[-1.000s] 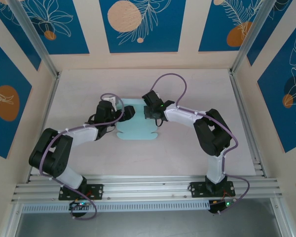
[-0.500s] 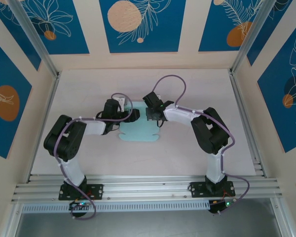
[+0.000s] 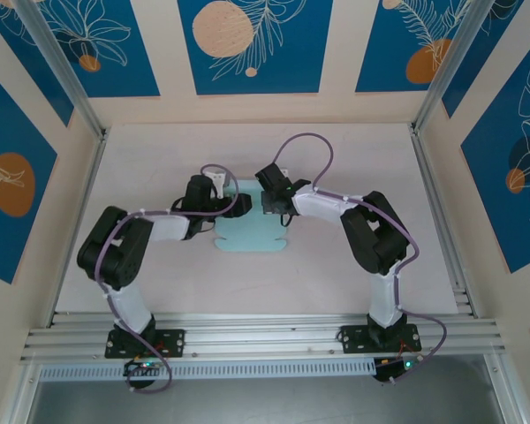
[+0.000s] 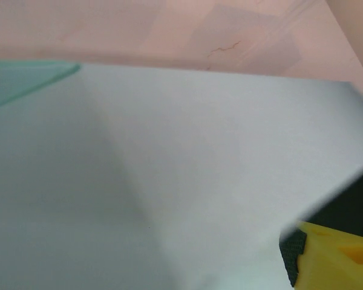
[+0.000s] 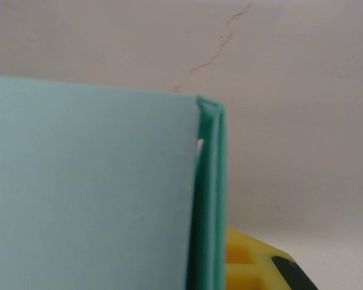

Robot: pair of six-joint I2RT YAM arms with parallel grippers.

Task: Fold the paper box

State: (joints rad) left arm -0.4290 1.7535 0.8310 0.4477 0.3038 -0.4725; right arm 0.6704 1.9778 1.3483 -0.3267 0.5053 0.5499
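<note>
Pale-blue paper box [image 3: 247, 237], 1 doubled edge pinched by right gripper [image 3: 277, 212]; left gripper [image 3: 236, 208] grip unclear.

The left arm [image 3: 128, 256] and right arm [image 3: 371, 234] are built alike: bulky black joint housings alternate with smooth white link shells. A thin lilac cable [image 3: 305, 135] runs along each arm and loops free near the wrist. Each black base plate [image 3: 143, 341] has a small green light [image 3: 406, 363] just below it. The jaws are bright yellow plastic with dark pads [image 4: 293, 249].
</note>
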